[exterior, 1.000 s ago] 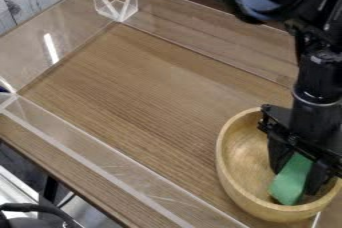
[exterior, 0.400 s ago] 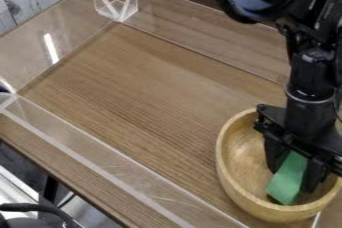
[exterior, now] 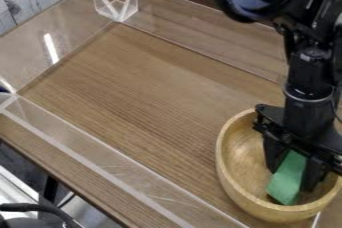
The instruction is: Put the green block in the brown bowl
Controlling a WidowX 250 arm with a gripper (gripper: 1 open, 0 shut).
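Observation:
The brown bowl (exterior: 231, 162) sits at the table's front right corner, a wide, light wooden bowl with a thick rim. My gripper (exterior: 297, 175) points straight down into it, its black fingers (exterior: 275, 157) closed on either side of the green block (exterior: 286, 185). The block stands tilted inside the bowl, its lower end close to the bowl's floor. Whether it touches the floor I cannot tell. The black arm (exterior: 310, 72) rises from the gripper to the top right.
The wooden tabletop (exterior: 147, 92) is fenced by low clear acrylic walls (exterior: 67, 137) along the front-left and back. A small clear folded acrylic piece (exterior: 118, 2) stands at the back left. Dark stand legs show below the front edge.
The arm and gripper have shifted slightly left over the bowl, carrying the green block with them. The fingers hold the same spacing.

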